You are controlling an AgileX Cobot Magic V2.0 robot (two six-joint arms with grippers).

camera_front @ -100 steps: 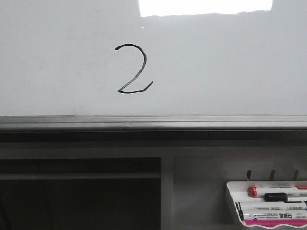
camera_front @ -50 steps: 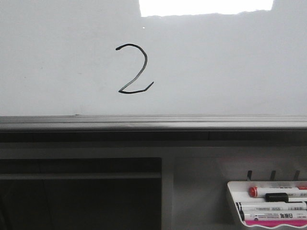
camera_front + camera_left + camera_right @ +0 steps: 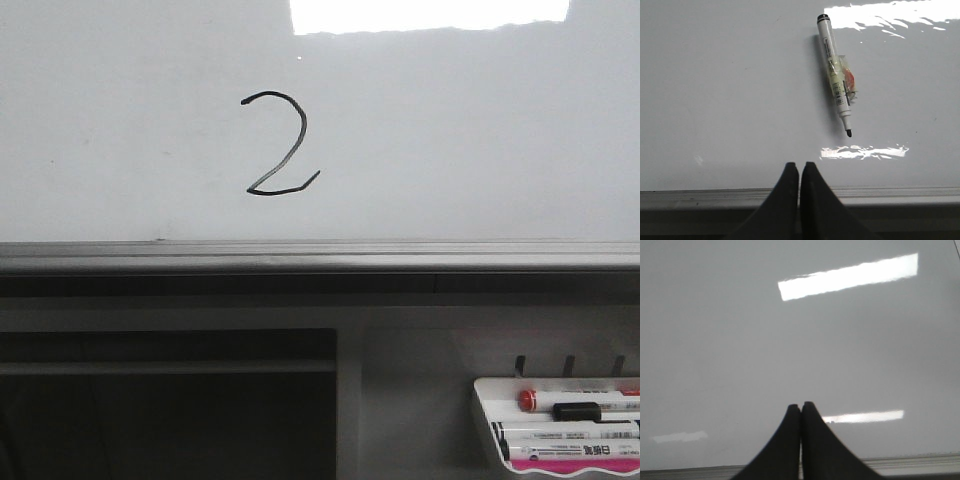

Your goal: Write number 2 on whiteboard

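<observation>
Nearest, the left fingers [image 3: 799,172] are pressed together on nothing, as are the right fingers [image 3: 800,412]. Beyond the left pair, the marker [image 3: 835,75] lies loose on the whiteboard [image 3: 730,90], up and rightward of them, long axis near vertical, tip toward the rail. Probably the left arm is nearer. Farthest, the 2 [image 3: 278,144] stands complete.

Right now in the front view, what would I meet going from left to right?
Dark rectangular recess under the rail → hand-drawn black number 2 on the glossy pale grey whiteboard → white plastic tray of markers.
</observation>
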